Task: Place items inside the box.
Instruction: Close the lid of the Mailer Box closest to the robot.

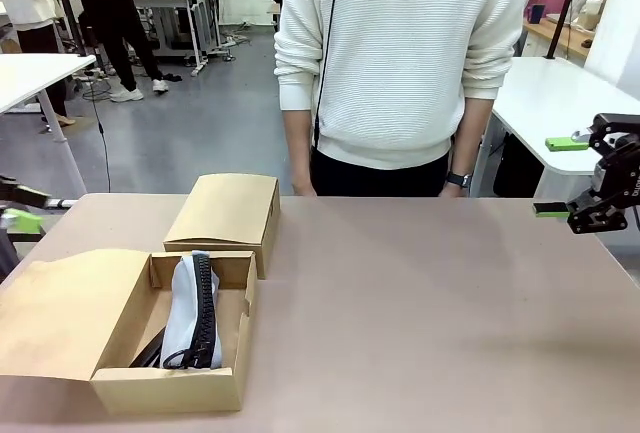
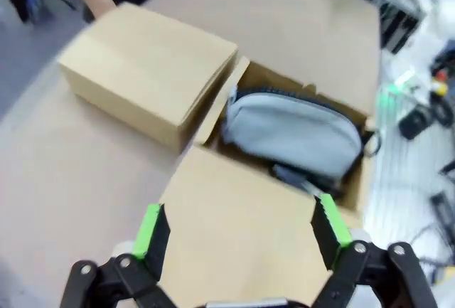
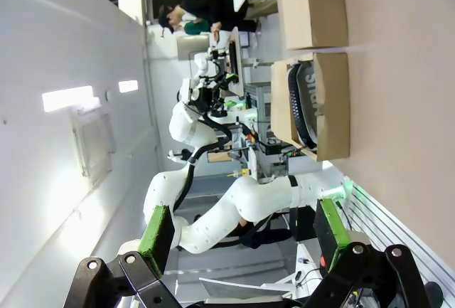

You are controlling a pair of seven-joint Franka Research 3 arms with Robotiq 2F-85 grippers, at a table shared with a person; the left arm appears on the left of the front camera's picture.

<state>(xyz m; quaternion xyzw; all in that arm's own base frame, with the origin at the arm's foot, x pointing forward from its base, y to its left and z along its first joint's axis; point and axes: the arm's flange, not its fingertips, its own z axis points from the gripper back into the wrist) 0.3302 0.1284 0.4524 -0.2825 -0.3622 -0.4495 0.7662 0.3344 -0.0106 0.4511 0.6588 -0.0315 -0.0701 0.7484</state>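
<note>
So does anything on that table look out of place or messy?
Nothing stands out. The grey pouch sits on edge inside the open box, its zip up, and a closed box rests neatly behind it.

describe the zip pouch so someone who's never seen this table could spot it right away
Start at the brown table and find the two cardboard boxes near the robot's left side: a closed box farther back and an open box with its lid folded out, nearer the robot. The grey-blue zip pouch stands on edge inside the open one, black zipper up. It is the only soft, pale fabric thing among plain cardboard.
</note>
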